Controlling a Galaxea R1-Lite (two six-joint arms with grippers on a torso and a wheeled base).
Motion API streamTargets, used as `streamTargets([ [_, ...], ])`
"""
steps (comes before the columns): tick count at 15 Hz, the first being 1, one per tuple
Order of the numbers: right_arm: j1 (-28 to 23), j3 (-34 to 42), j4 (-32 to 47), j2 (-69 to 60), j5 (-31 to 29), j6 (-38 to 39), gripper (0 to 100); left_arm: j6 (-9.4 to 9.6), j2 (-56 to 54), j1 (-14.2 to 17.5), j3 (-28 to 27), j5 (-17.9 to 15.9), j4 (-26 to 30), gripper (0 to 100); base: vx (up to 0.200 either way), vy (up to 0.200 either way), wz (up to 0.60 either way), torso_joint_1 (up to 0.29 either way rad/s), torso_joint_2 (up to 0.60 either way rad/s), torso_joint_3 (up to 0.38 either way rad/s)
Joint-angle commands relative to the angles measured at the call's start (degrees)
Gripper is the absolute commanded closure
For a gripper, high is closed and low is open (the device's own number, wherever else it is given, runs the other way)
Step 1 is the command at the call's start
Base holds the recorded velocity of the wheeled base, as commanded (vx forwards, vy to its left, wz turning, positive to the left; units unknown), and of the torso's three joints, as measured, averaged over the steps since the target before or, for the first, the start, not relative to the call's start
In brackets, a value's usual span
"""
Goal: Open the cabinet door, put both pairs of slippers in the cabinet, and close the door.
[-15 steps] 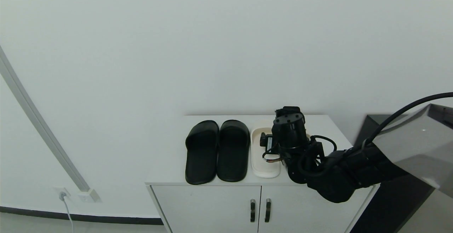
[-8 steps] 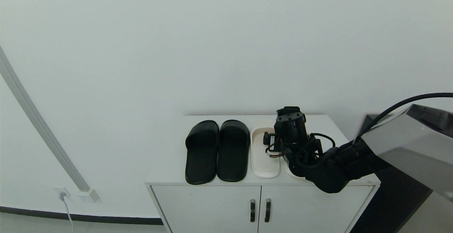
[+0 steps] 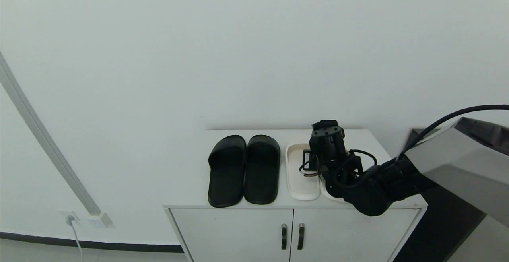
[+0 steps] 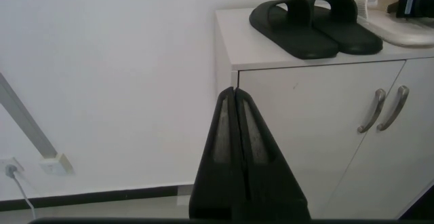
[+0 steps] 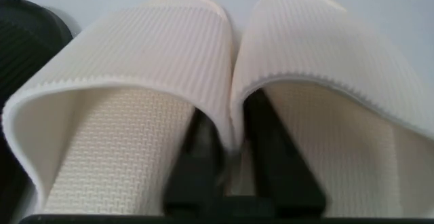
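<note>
Counting 2 black slippers and 2 white slippers atop the closed cabinet. Pinching the white pair together with right end effector; holding nothing in closed left end effector.

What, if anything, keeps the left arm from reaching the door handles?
Probably nothing, so yes. The left gripper faces the cabinet front, and the space between it and the handles looks free. Its jaws are shut, so they would have to open first.
</note>
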Motion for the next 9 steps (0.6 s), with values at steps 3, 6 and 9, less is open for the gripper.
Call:
streamTargets([
  [3, 0.05, 0.13, -0.01, -0.45, 0.0, -0.01, 100, -0.01, 0.07, 0.01, 0.0, 0.09, 0.0, 100, 0.0, 0.0, 0.0, 0.0, 0.0, 0.0],
  [6, 0.4, 2.24, -0.1, -3.79, -0.09, -1.94, 100, -0.01, 0.07, 0.01, 0.0, 0.09, 0.0, 100, 0.0, 0.0, 0.0, 0.0, 0.0, 0.0],
  [9, 2.16, 10.15, -0.19, -12.58, 4.57, -4.49, 100, -0.01, 0.07, 0.01, 0.0, 0.09, 0.0, 100, 0.0, 0.0, 0.0, 0.0, 0.0, 0.0],
])
